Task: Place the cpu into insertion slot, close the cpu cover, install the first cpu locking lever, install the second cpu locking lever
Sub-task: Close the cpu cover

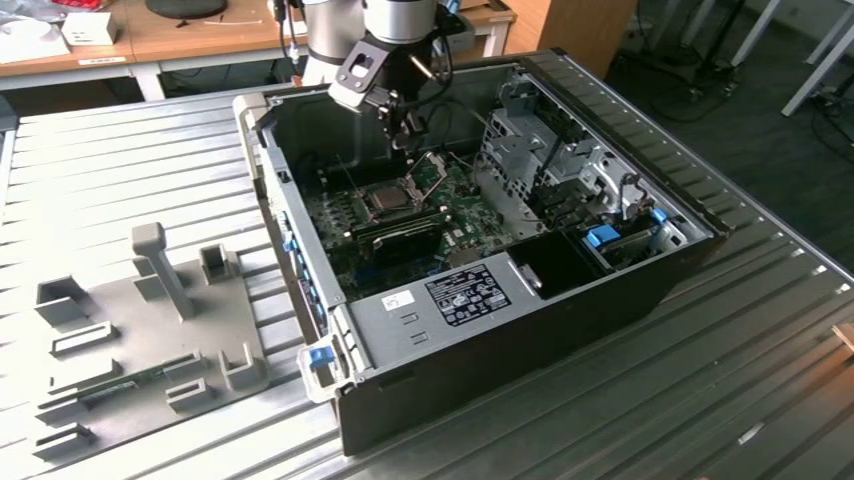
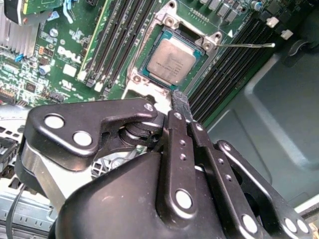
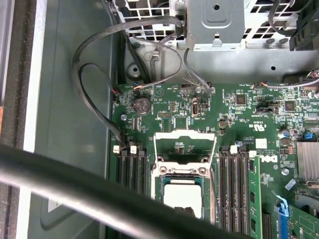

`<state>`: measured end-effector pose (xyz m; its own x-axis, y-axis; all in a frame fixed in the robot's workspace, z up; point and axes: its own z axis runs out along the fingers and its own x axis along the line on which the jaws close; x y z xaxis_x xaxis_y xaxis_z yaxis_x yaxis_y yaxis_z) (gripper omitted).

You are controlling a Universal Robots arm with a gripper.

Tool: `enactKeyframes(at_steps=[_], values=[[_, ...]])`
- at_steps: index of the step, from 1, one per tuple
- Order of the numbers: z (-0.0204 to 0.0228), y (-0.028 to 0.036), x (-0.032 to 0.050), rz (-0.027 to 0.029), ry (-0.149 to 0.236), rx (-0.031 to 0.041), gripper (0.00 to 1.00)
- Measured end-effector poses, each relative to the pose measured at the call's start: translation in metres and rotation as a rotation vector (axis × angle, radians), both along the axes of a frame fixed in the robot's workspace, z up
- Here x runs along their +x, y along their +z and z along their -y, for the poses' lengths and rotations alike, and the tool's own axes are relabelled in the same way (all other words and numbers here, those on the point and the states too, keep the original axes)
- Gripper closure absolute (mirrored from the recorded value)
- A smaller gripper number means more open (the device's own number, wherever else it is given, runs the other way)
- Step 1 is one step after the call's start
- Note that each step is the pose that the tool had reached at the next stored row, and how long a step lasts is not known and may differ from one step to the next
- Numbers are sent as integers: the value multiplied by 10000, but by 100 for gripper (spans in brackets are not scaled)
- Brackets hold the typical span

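1. At the exterior view's left, a grey fixture point(image 1: 154, 300) is seen on the ribbed table point(image 1: 747, 330), close beside the open computer case point(image 1: 534, 330).
2. Inside the case, the cpu point(image 2: 171, 62) is seated flat in the insertion slot point(image 2: 168, 19), so the first step is judged done.
3. Just above the slot the gripper point(image 1: 404, 140) is hung. In the second wrist view its fingers are drawn together, and nothing is seen held between them.
4. Just to the exterior view's right of the slot, the cpu cover point(image 3: 185, 135) is stood upright on its hinge and is not yet closed over the chip.
5. A thin wire locking lever point(image 2: 244, 46) is swung out clear of the socket. Both levers are judged not yet installed, so three steps are left.
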<state>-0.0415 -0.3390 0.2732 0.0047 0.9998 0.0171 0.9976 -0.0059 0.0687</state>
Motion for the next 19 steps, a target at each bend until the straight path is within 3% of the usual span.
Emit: enactKeyframes(at_steps=[19], values=[[0,0,126,0,0,0,90]])
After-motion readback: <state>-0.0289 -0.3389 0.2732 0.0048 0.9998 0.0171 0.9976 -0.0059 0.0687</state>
